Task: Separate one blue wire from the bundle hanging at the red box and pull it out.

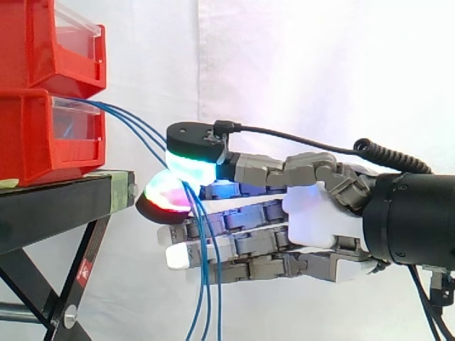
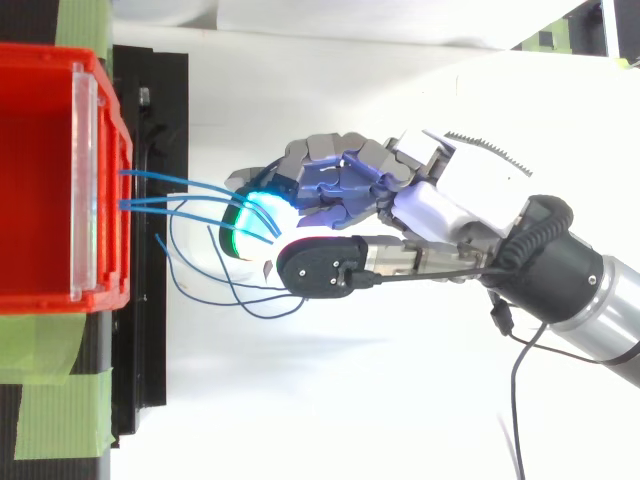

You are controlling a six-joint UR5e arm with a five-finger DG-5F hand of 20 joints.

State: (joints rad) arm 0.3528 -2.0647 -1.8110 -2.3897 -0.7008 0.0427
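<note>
I have the robot hand [image 1: 313, 217] pinching a blue wire [image 1: 189, 187] between its glowing pads, just off the red box's [image 1: 43, 135] front edge; the bundle [image 1: 134, 122] runs into the box, so I judge separating and pulling remain

At left, a red bin [image 2: 50, 180] on a black stand [image 2: 150, 330], green tape [image 2: 60, 400] at the lower corner. From the bin's front edge, blue wires [image 2: 170, 199] looping rightward. From the right, a hand [image 2: 440, 205], glowing fingertips [image 2: 252, 218] closed on the wires near the bin.
</note>
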